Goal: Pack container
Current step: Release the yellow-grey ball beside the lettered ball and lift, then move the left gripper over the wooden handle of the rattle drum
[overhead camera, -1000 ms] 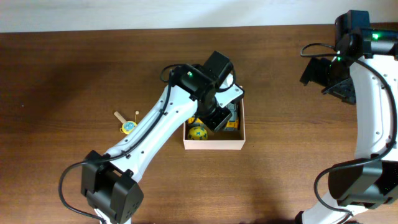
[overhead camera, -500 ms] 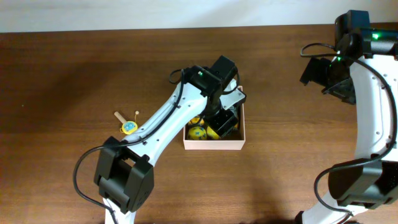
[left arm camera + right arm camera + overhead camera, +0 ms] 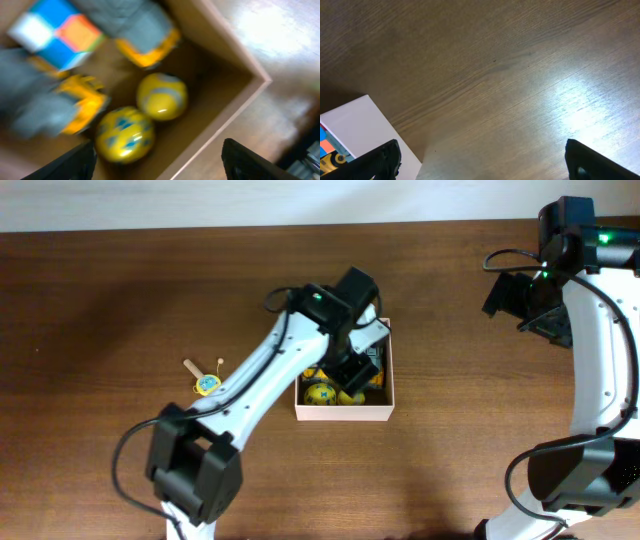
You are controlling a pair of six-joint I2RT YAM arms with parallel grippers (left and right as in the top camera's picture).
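Note:
The container (image 3: 345, 415), a shallow square cardboard box with pale walls, sits mid-table. It holds two yellow balls (image 3: 161, 96), grey-and-yellow toy trucks (image 3: 145, 30) and a coloured cube (image 3: 55, 32). My left gripper (image 3: 355, 370) hovers over the box's inside. In the blurred left wrist view its fingers (image 3: 160, 167) are spread wide with nothing between them, above the box's wall (image 3: 230, 45). My right gripper (image 3: 520, 300) is far right, open and empty (image 3: 490, 165) over bare wood. A white corner of the box (image 3: 355, 130) shows at the right wrist view's lower left.
A small yellow toy with wooden sticks (image 3: 205, 380) lies on the brown table left of the box. The left arm's white links stretch from the front left across to the box. The table's far edge meets a white wall.
My left gripper has shifted slightly over the box and the left arm's lower links have swung a little. The smaller yellow ball now lies released beside the other ball. The right arm has not moved.

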